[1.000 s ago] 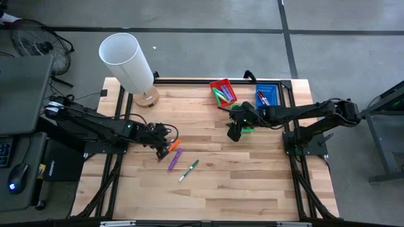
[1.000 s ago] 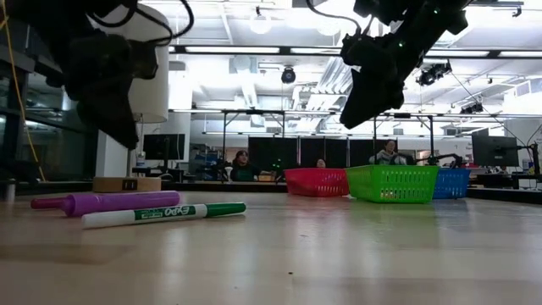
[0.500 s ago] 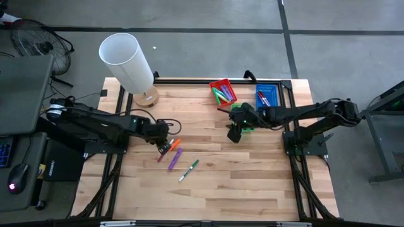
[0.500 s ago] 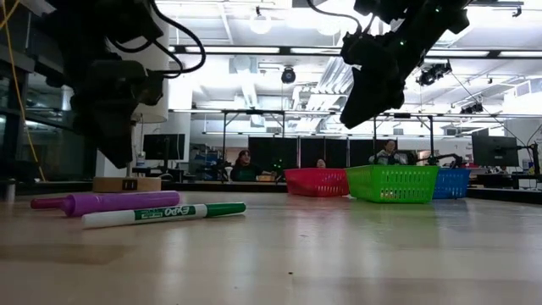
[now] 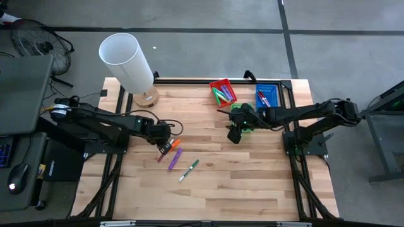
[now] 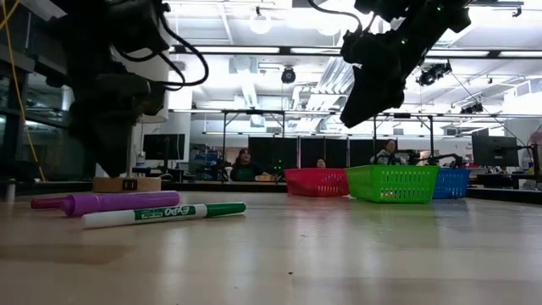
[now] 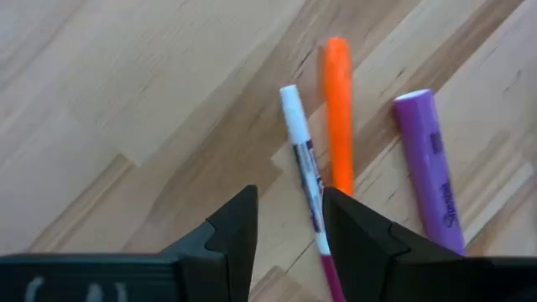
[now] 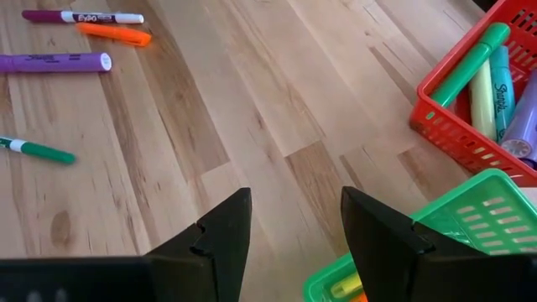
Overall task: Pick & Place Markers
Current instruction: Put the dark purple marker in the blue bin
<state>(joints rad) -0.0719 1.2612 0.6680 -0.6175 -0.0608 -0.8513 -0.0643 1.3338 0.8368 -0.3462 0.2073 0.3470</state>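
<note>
Four markers lie flat on the wood left of centre: an orange one (image 5: pixel 174 144), a purple one (image 5: pixel 175 157), a green-capped white one (image 5: pixel 188 170) and a thin white one with a magenta cap (image 7: pixel 304 180). My left gripper (image 7: pixel 289 243) hangs open just above them, pointing steeply down, and the white marker runs past one finger without touching it. My right gripper (image 5: pixel 233 135) hovers open over bare wood beside the green tray (image 8: pixel 453 243). The red tray (image 5: pixel 223 92) holds several markers, and the blue tray (image 5: pixel 267 96) stands to its right.
A white cylinder (image 5: pixel 126 60) on a wooden base stands at the table's far left corner. The trays sit in a row at the far right. Bare wood stretches along the near half of the table. People sit in the room beyond the far edge.
My left gripper has sunk a little toward the orange and white markers and rolled about its wrist, its fingers staying apart. The markers have kept their places.
</note>
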